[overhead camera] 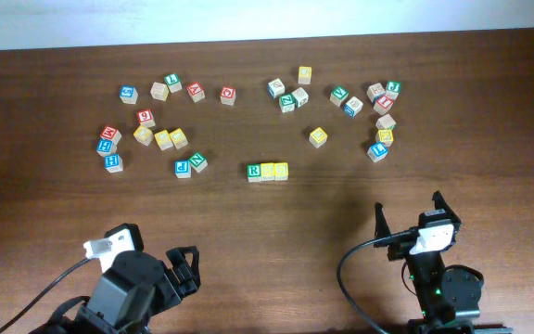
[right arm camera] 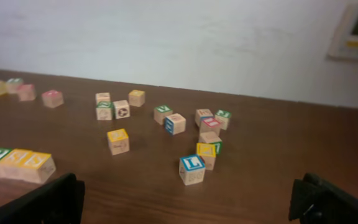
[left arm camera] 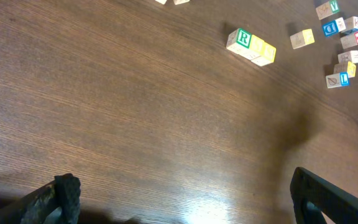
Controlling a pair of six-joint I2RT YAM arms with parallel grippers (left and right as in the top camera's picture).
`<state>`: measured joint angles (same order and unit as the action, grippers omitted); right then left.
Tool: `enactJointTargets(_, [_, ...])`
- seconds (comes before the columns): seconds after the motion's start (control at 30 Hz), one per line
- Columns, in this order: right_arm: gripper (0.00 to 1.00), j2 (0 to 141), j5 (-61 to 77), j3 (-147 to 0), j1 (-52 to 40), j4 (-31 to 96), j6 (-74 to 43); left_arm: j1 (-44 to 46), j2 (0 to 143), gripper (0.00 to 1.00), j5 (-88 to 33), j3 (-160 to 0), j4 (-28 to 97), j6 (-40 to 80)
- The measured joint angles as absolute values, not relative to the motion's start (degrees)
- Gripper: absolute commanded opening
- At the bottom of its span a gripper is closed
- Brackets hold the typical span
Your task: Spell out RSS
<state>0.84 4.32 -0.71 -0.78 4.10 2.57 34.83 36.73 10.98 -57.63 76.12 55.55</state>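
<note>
Hanging spread and empty, left tool (left arm camera: 185,190) and right tool (overhead camera: 408,208) face RSS (overhead camera: 267,171).

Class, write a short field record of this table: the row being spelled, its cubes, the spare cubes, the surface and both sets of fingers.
row: three cubes touching, side by side
first cube: pale wooden cube with a green R
other two: yellow-faced wooden cubes, letters too faint to read
spares: loose wooden letter cubes, scattered beyond the row on both sides
surface: dark wooden table
left fingers: open, empty, clear of the row
right fingers: open, empty, clear of the row
</note>
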Motion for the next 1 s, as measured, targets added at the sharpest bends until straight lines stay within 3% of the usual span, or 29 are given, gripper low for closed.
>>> enactJointTargets(1.0, [0.98,0.8,1.5,-0.7,-0.8,4.3,0.0,34.8,36.7,0.99,11.0,-57.6,76.1,55.6])
